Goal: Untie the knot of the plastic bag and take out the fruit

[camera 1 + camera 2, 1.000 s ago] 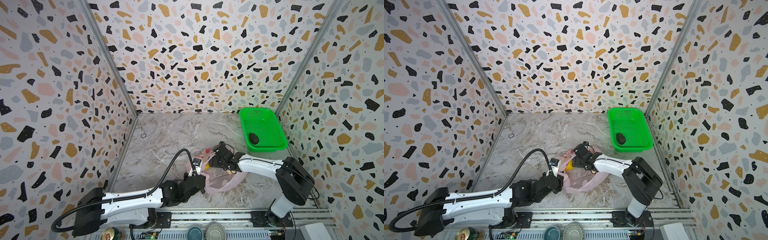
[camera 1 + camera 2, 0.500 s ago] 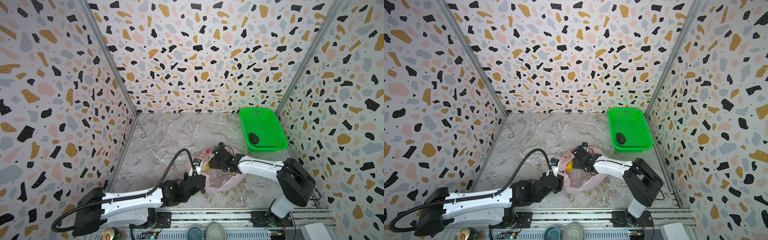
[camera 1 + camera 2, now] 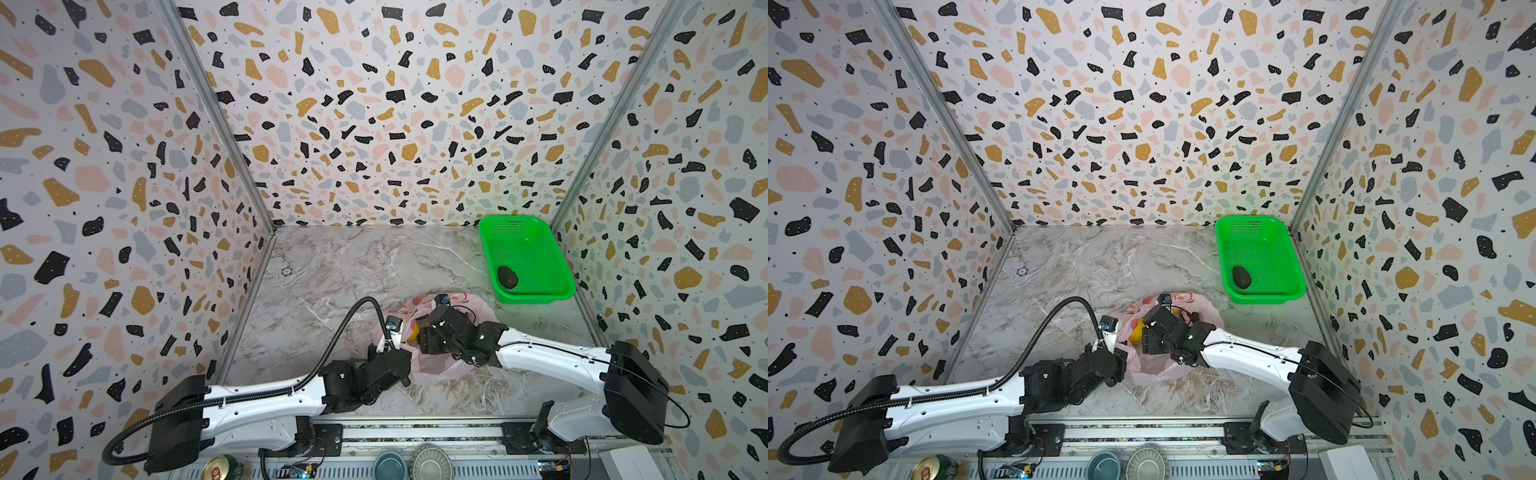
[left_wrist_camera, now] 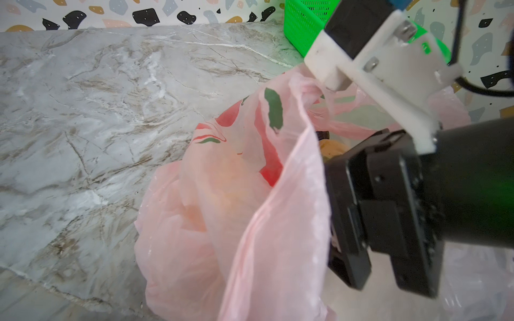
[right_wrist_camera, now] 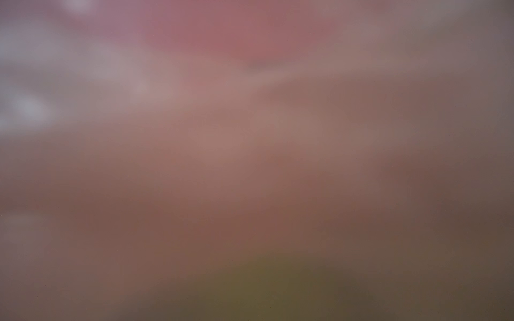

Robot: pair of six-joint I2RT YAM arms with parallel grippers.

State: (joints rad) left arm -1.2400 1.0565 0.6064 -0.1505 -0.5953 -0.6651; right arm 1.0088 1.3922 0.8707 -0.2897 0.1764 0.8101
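Item: plastic bag [image 3: 440, 370], front centre of table [image 3: 353, 266], mouth open, yellow fruit [image 3: 412, 330] inside. The left gripper [image 3: 405, 357] stays clamped on the bag's near rim. The right gripper [image 4: 383, 278], jaws apart, is deeper in the mouth than a second ago.

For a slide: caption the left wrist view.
Thin translucent pink plastic bag on grey marble tabletop, rim pulled up; black right gripper inside its mouth.
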